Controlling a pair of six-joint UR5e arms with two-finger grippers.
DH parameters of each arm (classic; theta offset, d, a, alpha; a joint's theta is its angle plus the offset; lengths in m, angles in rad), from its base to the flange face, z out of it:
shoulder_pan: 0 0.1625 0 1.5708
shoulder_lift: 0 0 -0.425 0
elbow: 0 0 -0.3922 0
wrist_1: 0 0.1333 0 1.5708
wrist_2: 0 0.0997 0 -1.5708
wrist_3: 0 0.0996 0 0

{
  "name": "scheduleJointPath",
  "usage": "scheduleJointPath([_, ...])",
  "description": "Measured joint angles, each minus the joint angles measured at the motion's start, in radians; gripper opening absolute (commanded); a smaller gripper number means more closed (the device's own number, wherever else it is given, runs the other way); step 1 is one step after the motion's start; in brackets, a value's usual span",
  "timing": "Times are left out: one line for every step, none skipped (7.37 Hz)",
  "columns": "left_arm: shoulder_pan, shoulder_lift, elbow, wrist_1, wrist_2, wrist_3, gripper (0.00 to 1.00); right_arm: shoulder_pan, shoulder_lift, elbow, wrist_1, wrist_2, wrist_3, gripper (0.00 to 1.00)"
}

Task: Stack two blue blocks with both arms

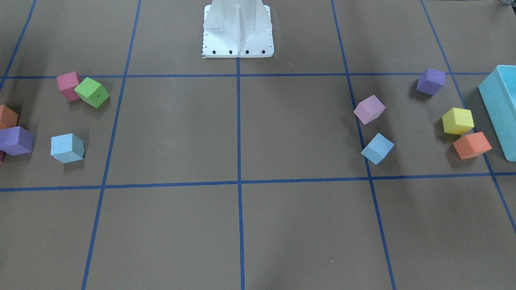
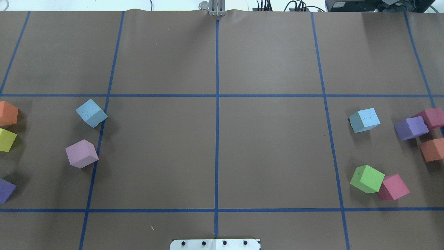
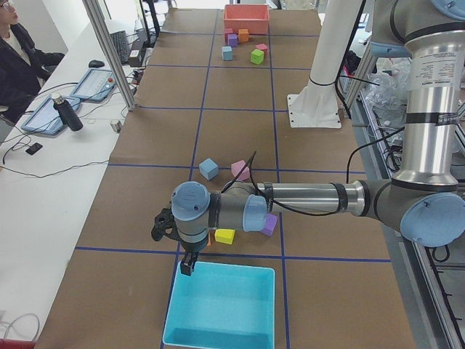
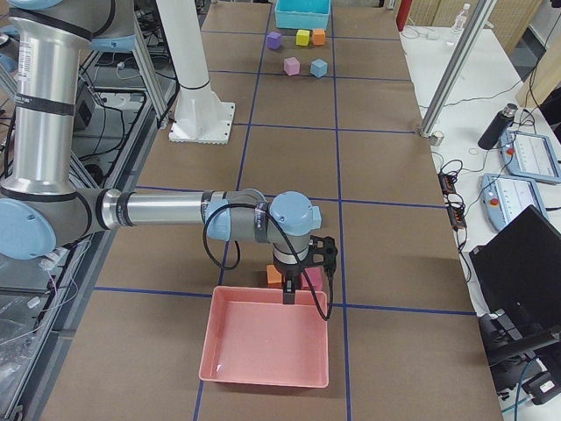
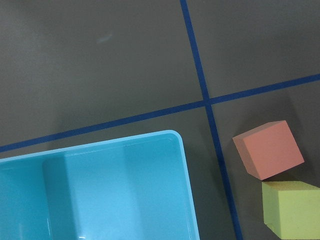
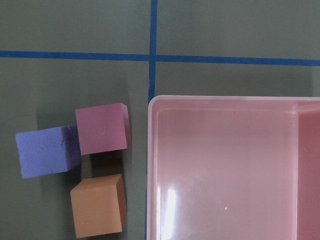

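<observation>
Two pale blue blocks lie far apart on the brown table. One is on my left side (image 2: 91, 113) (image 1: 377, 148) (image 3: 209, 169), next to a lilac cube (image 2: 82, 153). The other is on my right side (image 2: 364, 120) (image 1: 67, 148). My left gripper (image 3: 187, 263) hangs over the corner of the turquoise bin (image 3: 221, 305), far from its blue block. My right gripper (image 4: 289, 294) hangs over the edge of the pink bin (image 4: 267, 346). Both grippers show only in the side views, so I cannot tell whether they are open or shut. Neither blue block shows in the wrist views.
On my left are an orange cube (image 5: 268, 149), a yellow cube (image 5: 292, 207) and a purple cube (image 1: 431, 81) near the turquoise bin (image 1: 502, 108). On my right are green (image 2: 367, 178), pink (image 2: 393, 187), purple (image 6: 46, 151), magenta (image 6: 102, 128) and orange (image 6: 97, 205) cubes. The white pedestal (image 1: 238, 28) stands at mid table.
</observation>
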Motion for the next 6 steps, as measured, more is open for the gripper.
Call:
scheduleJointPath([0.0, 0.0, 0.0, 0.0, 0.0, 0.001, 0.98, 0.0, 0.001, 0.0, 0.0, 0.0, 0.0, 1.0])
scheduleJointPath([0.0, 0.0, -0.003, 0.0, 0.0, 0.002, 0.98, 0.0, 0.001, 0.001, 0.0, 0.0, 0.0, 1.0])
scheduleJointPath([0.0, -0.004, -0.01, -0.002, 0.0, 0.005, 0.99, 0.0, 0.001, 0.008, 0.002, 0.0, -0.002, 1.0])
scheduleJointPath([0.0, -0.007, -0.028, -0.024, 0.002, 0.008, 0.98, 0.0, 0.003, 0.022, 0.012, -0.001, -0.003, 1.0])
scheduleJointPath([0.0, -0.008, -0.048, -0.08, 0.005, 0.008, 0.98, 0.0, 0.004, 0.033, 0.04, 0.0, -0.002, 1.0])
scheduleJointPath([0.002, -0.01, -0.052, -0.143, 0.007, 0.004, 0.99, -0.001, 0.005, 0.037, 0.085, 0.005, -0.001, 1.0])
